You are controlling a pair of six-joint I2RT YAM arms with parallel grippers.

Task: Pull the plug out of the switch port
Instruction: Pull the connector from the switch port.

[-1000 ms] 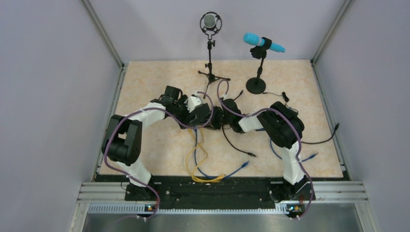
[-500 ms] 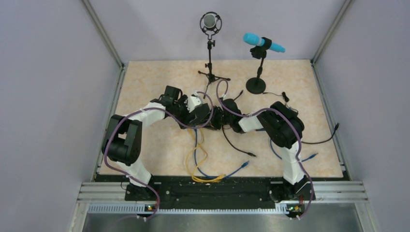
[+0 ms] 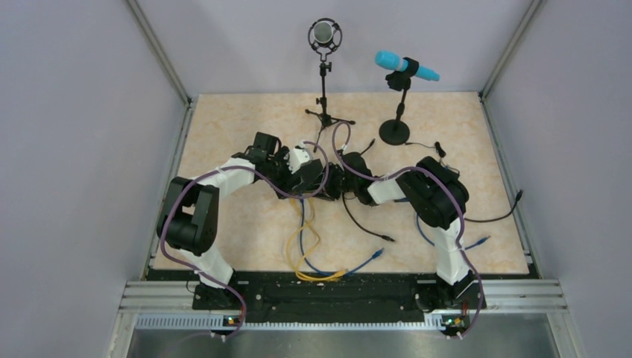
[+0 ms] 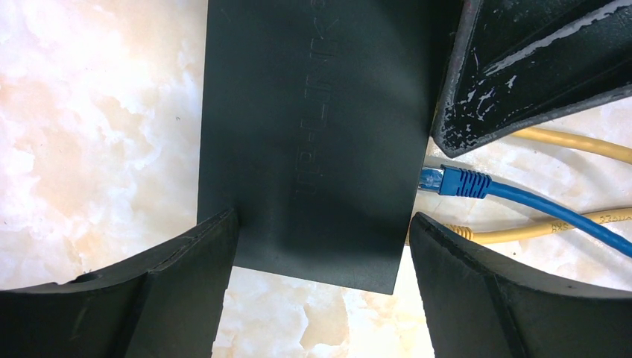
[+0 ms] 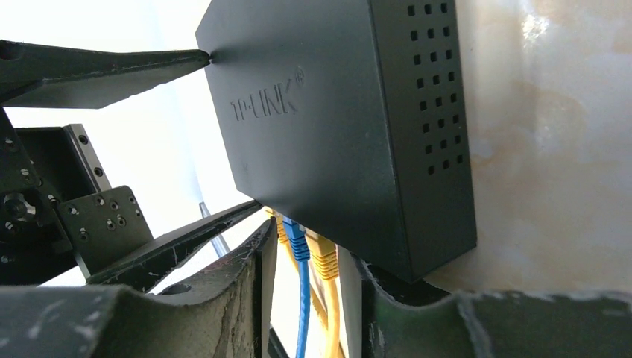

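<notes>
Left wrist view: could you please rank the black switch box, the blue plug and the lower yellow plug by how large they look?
1. black switch box, by far the largest.
2. blue plug.
3. lower yellow plug, which looks smallest, but it is only partly visible, so this place is less sure.

Even light; right-wrist background seemingly overexposed

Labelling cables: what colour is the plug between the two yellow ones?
Blue. The plug at the switch shows best from the left wrist.
</notes>
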